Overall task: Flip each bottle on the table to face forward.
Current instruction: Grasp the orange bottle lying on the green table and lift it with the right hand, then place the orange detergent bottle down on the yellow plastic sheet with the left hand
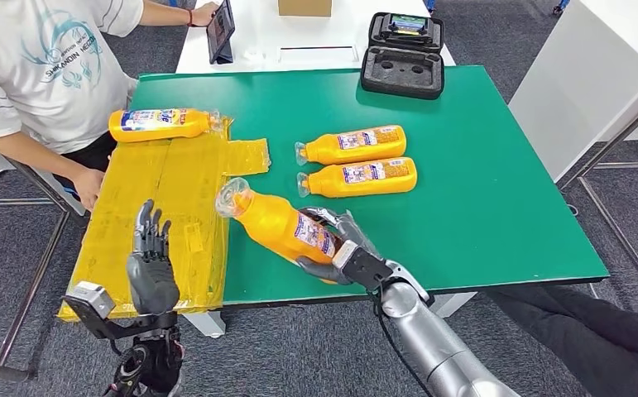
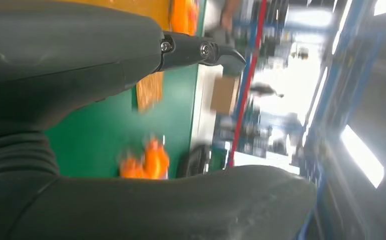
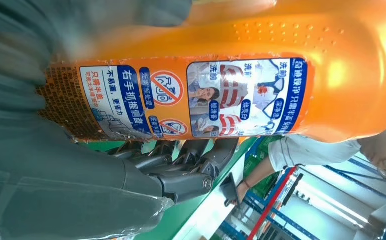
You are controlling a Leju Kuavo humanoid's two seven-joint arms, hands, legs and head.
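Green tabletop [image 1: 497, 207] carries three lying bottles while the right hand [image 1: 340, 252] grips a fourth orange bottle [image 1: 278, 223], the left hand [image 1: 151, 269] hovering empty, fingers spread.

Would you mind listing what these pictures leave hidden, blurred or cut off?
- Held bottle: its base is hidden in the head view, covered by the right hand.
- Pair of bottles: blurred in the left wrist view; labels unreadable.
- Left hand: in its own wrist view the grey cover blocks most of the table.
- Person: cut off by the head view's top and left edges.
- Far bottle: label print too small.
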